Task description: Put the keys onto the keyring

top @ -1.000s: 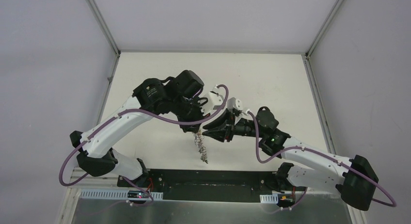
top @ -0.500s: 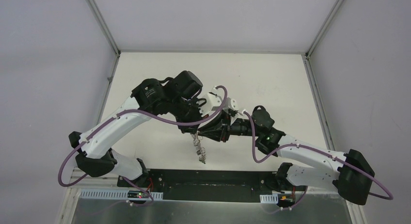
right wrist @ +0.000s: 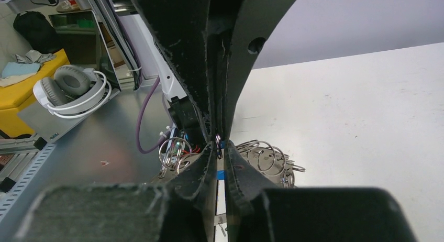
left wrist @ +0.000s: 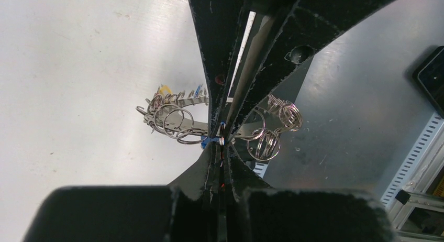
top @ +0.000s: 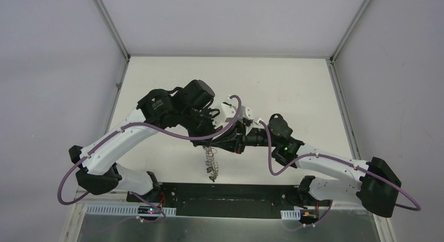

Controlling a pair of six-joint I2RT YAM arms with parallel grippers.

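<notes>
The left gripper [left wrist: 220, 147] has its fingers pressed together on the keyring [top: 212, 161], gripping it at the top so it dangles in the air below. The right gripper [right wrist: 218, 145] meets it tip to tip at that same spot on the keyring, its fingers shut too, with what looks like a blue key [right wrist: 222, 144] pinched at the tips, though that bit is too small to be sure of. From the left wrist, the keyring's wire loops fan out to both sides of the closed fingers, and small yellow and blue keys [left wrist: 165, 88] show along its far rim. The white table [top: 293, 90] lies beneath the keyring, not touching it.
</notes>
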